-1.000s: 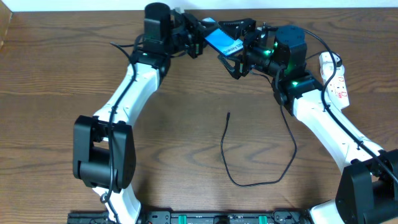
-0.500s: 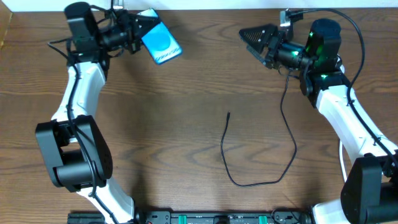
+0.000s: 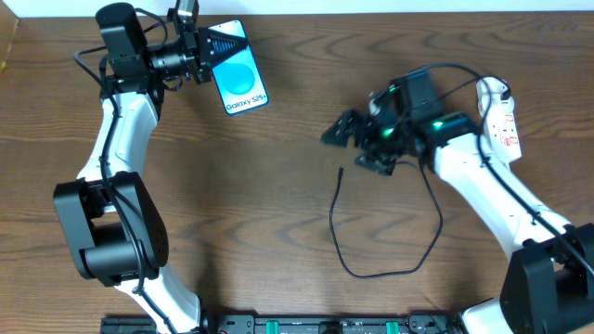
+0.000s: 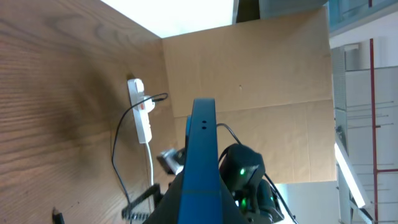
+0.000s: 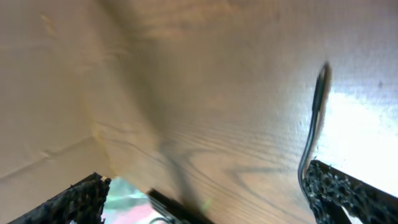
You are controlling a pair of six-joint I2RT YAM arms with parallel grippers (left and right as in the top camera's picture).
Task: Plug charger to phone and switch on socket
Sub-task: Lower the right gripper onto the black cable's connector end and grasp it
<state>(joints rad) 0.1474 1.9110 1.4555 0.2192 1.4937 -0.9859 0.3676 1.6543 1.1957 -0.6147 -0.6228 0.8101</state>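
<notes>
Overhead, the charger (image 3: 376,272) is lying on the bare wood of the worktop (image 3: 260,232). Its black cable is curving in a loose loop toward the near edge, then rising up the middle to its small plug tip (image 3: 341,171), which is pointing at the far edge. The other end is running under the right arm, so where it ends cannot be followed.

Just beyond that tip the right gripper (image 3: 354,150) is hovering with its fingers spread and nothing between them. The right wrist view is showing both fingers (image 5: 339,190) wide apart at the frame's lower corners, with the plug tip (image 5: 320,81) ahead on the wood. This looks like a line-up for picking up the plug end, since the tip is the part that has to reach the phone.

Farther back, along the right edge, the socket (image 3: 501,119) is lying flat, well apart from the cable loop. Its switch is untouched, which is probably being left for last.

Toward the far left corner the left gripper (image 3: 212,54) is clamping the phone (image 3: 239,76) by one edge, lifted off the wood with its blue screen facing up. The left wrist view is showing the phone (image 4: 202,162) edge-on, aimed across at the socket (image 4: 142,113). Holding it raised is probably meant to present the port to the other arm.
</notes>
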